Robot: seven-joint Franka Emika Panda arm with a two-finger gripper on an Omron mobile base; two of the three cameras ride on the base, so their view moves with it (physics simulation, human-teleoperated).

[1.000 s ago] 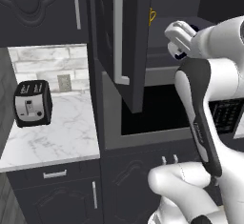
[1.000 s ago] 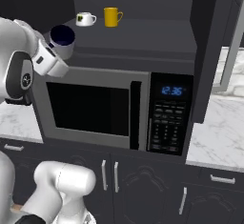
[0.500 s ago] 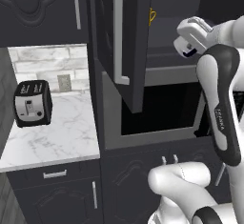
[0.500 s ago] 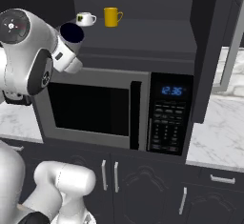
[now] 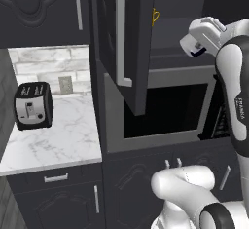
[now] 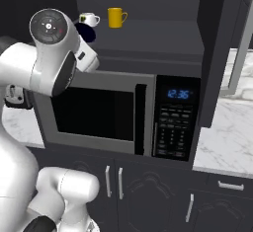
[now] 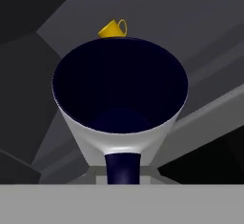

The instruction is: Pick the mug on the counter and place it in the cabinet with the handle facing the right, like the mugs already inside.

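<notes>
One cabinet (image 5: 133, 47) door stands swung open in the left base view, its long silver bar handle (image 5: 122, 33) facing the camera, above the marble counter (image 5: 58, 135) where a toaster (image 5: 33, 105) sits; the gripper (image 5: 197, 47) is raised at the cabinet's opening with a sliver of the mug (image 5: 199, 52) showing at its tip. In the right base view, the mug (image 6: 86, 32) is held just above the microwave (image 6: 118, 112), at the front of the shelf where a white mug (image 6: 89, 19) and a yellow mug (image 6: 116, 17) stand. In the hand view, the jaws are clamped on the mug (image 7: 119, 94), its dark handle (image 7: 122, 168) toward the camera and its dark mouth filling the middle, the yellow mug (image 7: 113, 28) beyond.
</notes>
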